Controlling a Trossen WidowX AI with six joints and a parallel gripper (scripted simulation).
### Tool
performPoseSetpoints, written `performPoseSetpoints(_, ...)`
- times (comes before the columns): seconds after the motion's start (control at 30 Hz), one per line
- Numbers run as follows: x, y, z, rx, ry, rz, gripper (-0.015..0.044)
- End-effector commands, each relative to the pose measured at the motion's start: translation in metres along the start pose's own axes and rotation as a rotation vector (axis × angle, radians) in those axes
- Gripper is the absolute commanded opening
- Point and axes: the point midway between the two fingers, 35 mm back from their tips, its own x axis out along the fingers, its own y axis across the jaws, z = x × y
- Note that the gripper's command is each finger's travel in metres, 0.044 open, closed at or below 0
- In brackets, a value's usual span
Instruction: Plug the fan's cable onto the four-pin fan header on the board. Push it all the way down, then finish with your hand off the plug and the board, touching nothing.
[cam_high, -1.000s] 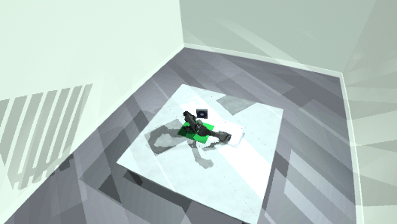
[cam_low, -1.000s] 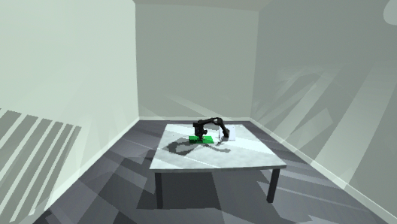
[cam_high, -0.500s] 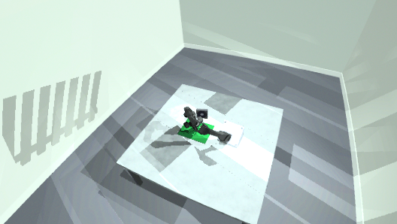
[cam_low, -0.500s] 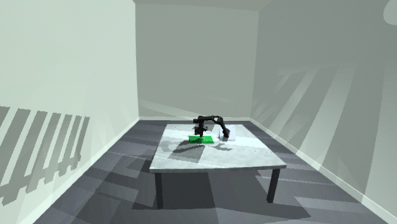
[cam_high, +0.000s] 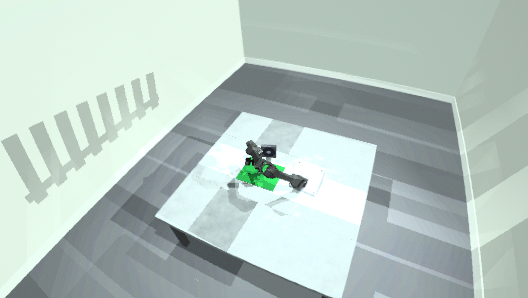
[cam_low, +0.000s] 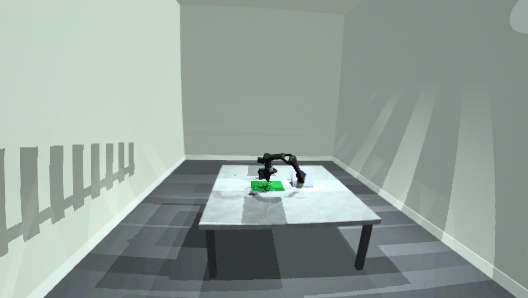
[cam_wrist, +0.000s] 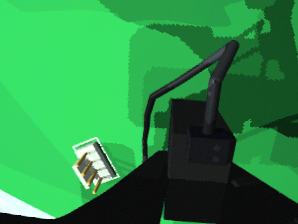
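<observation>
My gripper (cam_low: 269, 181) (cam_wrist: 188, 163) is shut on the fan's black plug (cam_wrist: 195, 115). In the wrist view the plug stands between the dark fingers, its cable (cam_wrist: 212, 100) rising from it and bending off to the left and down. The plug appears to be held above the green board (cam_high: 275, 184) (cam_low: 277, 188) (cam_wrist: 55, 75). The white fan header (cam_wrist: 96, 164) with its gold pins shows at the lower left of the wrist view, apart from the plug and turned at an angle to it. The plug's underside is hidden. The top and exterior views are too small to show plug or header.
The black fan (cam_high: 269, 151) stands behind the board, beside the arm. The arm's base (cam_high: 298, 183) (cam_low: 301, 178) is on the pale plate (cam_high: 317, 186) to the right of the board. All of this is on the pale table (cam_high: 280, 240) (cam_low: 320, 207).
</observation>
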Motion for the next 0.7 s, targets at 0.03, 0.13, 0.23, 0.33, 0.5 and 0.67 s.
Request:
performPoseSetpoints(0.03, 0.001, 0.006, -0.004, 0.171, -0.001, 0.004, 0.0000)
performPoseSetpoints(0.13, 0.001, 0.008, -0.006, 0.275, 0.000, 0.005, 0.0000)
performPoseSetpoints(0.23, 0.001, 0.010, -0.008, 0.380, 0.000, 0.005, 0.0000)
performPoseSetpoints(0.33, 0.001, 0.013, -0.010, 0.484, 0.001, 0.005, 0.0000)
performPoseSetpoints(0.5, 0.001, 0.016, -0.013, 0.658, 0.002, 0.005, 0.0000)
performPoseSetpoints(0.67, 0.001, 0.020, -0.016, 0.833, 0.002, 0.005, 0.0000)
